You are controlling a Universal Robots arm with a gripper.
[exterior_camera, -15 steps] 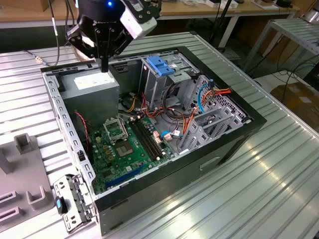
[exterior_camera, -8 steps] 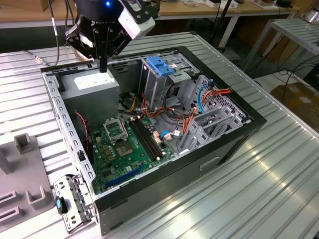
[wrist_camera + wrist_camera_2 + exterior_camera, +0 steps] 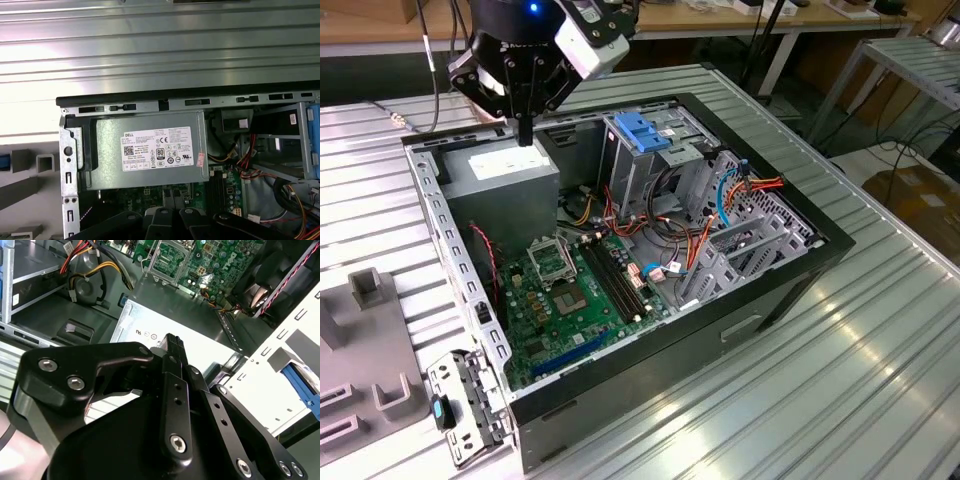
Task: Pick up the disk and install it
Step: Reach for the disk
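Gripper (image 3: 525,137) hangs just above the power supply (image 3: 502,176) inside the open computer case (image 3: 448,245), fingers clenched together, empty.

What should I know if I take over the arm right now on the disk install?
Gripper: shut, holding nothing, hovering just above the power supply at the exterior view's left end of the open computer case.
Disk: not in the gripper; where it lies I cannot tell.
Drive cage: blue handle on top, inside the case, to the exterior view's right of the power supply.
Done: no step that shows.
Left: pick up the disk and install it.
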